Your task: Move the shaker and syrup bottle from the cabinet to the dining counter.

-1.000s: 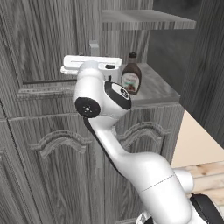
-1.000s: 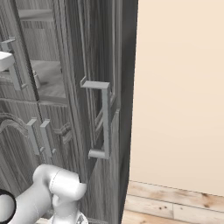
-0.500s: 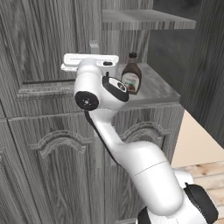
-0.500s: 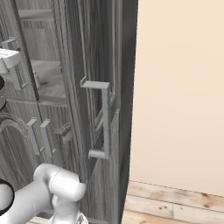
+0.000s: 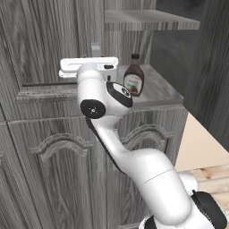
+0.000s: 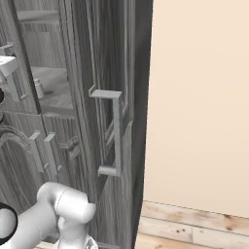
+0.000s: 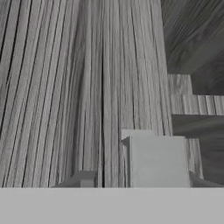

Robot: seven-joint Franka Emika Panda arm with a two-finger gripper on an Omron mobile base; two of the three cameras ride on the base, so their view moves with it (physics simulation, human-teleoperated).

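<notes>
– Status on the cabinet run, left base view first?

– White arm (image 5: 112, 134) reaches up with its wrist at the left door's handle on the tall grey wood-grain cabinet (image 5: 40, 147). The small dark-brown syrup bottle with white-and-red label (image 5: 133, 75) stands upright on the open shelf, just right of the wrist and untouched. A tiny stubby light-grey shaker (image 5: 95, 48) sits deeper in, beyond the hand.

– Right base view?

– I mostly get the cabinet's swung-out door with its pale grey bar handle (image 6: 114, 133), next to a plain beige wall (image 6: 199, 97). Nothing there helps with the grasp.

– Hand view?

– The left door's handle sits close up in front of the wood-grain door, between the tips of the two-finger gripper (image 7: 140, 180). It's nearer one tip, and there's a gap on the other side. I can't tell whether the fingers have bitten or are just straddling it.

– Progress?

– Early, I'd say. The right door is open, the left one is only starting to open, and my read is that pulling it open by its handle is the step in hand. Both items are inside the cabinet. Neither has reached the dining counter, so two full carries are left.
</notes>
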